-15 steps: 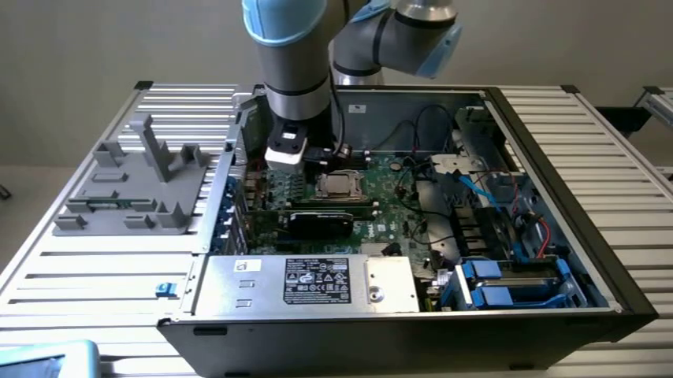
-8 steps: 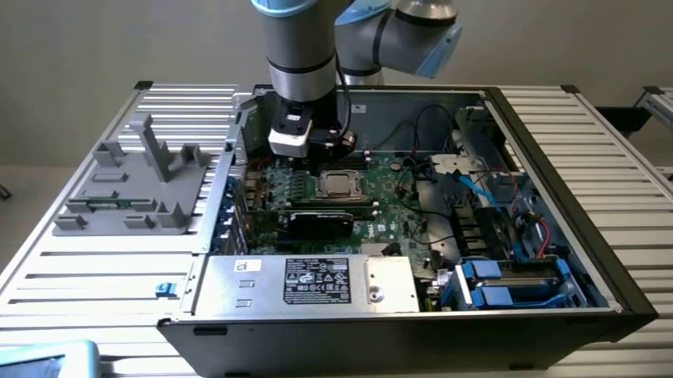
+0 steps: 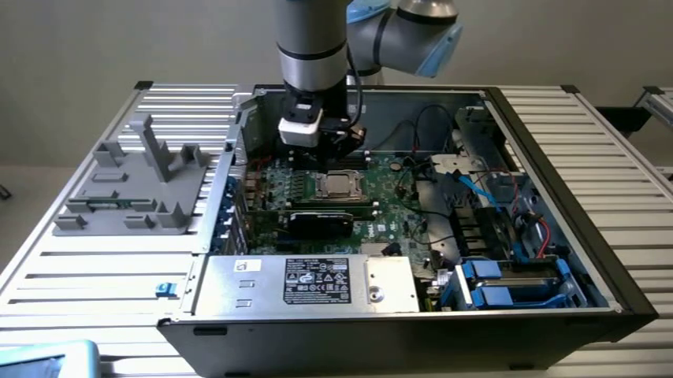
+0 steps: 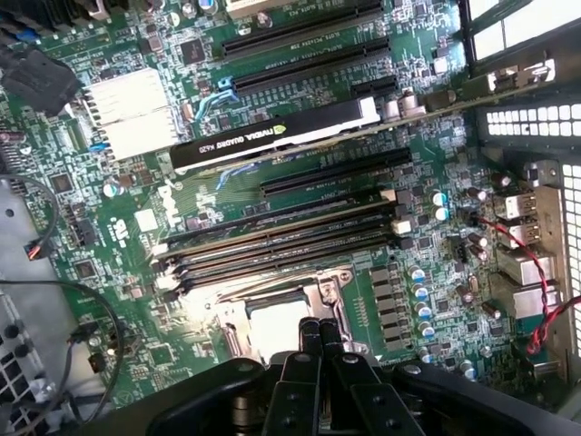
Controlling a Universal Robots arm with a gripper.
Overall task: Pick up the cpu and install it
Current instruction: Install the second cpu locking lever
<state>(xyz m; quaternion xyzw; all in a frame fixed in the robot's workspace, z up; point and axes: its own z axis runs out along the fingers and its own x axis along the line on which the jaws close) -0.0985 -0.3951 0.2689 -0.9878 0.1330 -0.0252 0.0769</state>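
The cpu [image 3: 339, 185], a shiny silver-beige square, lies flat in the socket on the green motherboard [image 3: 395, 205] inside the open computer case. The wrist view gives it as a bright square [image 4: 270, 329] inside the socket's metal frame [image 4: 329, 289]. My gripper [image 3: 345, 152] hangs just above the far edge of the socket. Its black fingers [image 4: 310, 338] are pressed together with nothing between them, their tips at the cpu's edge [image 4: 320, 331].
A grey plastic fixture [image 3: 137, 185] with upright posts stands on the slatted table at the exterior view's left. Inside the case are a black graphics card [image 4: 272, 132], memory sticks [image 4: 281, 241], loose cables [image 3: 421, 130], drive bays [image 3: 505, 283] and the power supply [image 3: 310, 283].
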